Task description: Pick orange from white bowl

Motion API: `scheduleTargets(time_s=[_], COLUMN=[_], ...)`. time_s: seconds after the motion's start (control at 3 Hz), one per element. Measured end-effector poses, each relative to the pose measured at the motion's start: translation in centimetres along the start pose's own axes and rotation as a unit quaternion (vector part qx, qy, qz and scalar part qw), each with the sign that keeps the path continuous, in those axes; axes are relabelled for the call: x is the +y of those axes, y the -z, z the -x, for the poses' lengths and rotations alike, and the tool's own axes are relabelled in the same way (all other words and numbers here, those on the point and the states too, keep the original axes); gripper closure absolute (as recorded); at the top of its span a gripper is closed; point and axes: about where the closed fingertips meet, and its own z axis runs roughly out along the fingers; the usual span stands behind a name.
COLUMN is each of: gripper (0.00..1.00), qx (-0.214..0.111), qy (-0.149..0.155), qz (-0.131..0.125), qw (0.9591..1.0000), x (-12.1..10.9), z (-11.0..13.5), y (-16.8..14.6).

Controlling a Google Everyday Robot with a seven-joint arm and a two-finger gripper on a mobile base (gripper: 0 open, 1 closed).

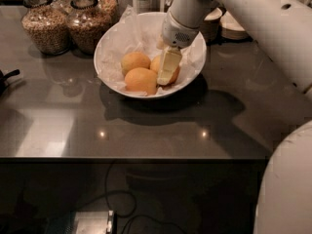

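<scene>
The white bowl, wide and lined with crumpled white paper, stands at the back middle of the dark table. Three oranges lie in it: one at the left, one at the front and one at the right. My gripper reaches down into the bowl from the upper right and sits over the right orange, covering most of it. That orange rests in the bowl, with its skin showing on either side of the gripper.
Two glass jars of grain stand just left of the bowl. Small stacked cream bowls and plates sit behind on the right. A black object pokes in at the left edge. The table's front edge runs across.
</scene>
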Motion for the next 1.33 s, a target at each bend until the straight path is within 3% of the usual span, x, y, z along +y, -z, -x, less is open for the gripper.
scheduleTargets(time_s=[0.33, 0.67, 1.0, 1.33], gripper=[0.29, 0.26, 0.20, 0.39], qx=[0.000, 0.010, 0.017, 0.031], qy=[-0.004, -0.001, 0.009, 0.024], qz=[0.007, 0.029, 0.034, 0.026], qw=[1.0000, 0.9995, 0.9992, 0.9989], x=[0.5, 1.9, 2.1, 1.9], z=[-0.5, -1.1, -0.7, -0.2], y=[-0.7, -2.0, -2.4, -2.9])
